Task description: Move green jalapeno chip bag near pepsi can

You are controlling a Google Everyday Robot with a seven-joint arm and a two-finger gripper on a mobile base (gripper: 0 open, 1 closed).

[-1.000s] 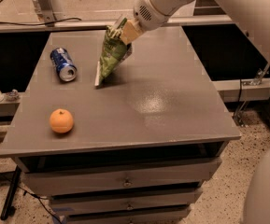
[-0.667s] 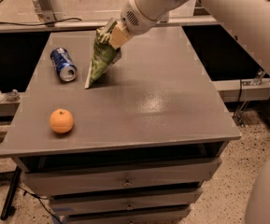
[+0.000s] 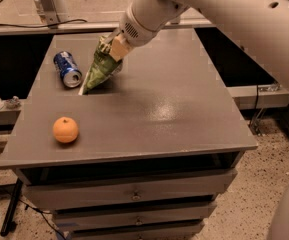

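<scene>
1. The two-finger gripper (image 3: 115, 48) is over the back-left part of the grey metal bench (image 3: 174, 104), clamped on the top end of the crinkled green foil jalapeno chip bag (image 3: 99, 71).
2. The bag hangs tilted. Its lower corner points at the left edge and looks to be touching the benchtop, just beside the small dark blue pepsi can (image 3: 68, 69). The can lies on its side near the back-left corner.
3. Handling, by my read: the bag is light, soft and air-filled, and the foil is slick. It will flex and swing rather than hold its shape, and the contents would crush under a hard squeeze.
4. Best hold is the flat sealed seam at an end, which is where the pinch sits now. A body grip would likely slip or pop the bag.
5. The can is round and on its side, so a nudge from the bag could roll it.
6. Hidden or unclear:
   - The bag's top seam is under the fingers.
   - The lettering is unreadable.
   - The white robot arm (image 3: 224, 14) covers part of the back edge and runs out of view.
7. A round orange fruit (image 3: 65, 129) sits near the front-left corner, well apart from the bag and can.
</scene>
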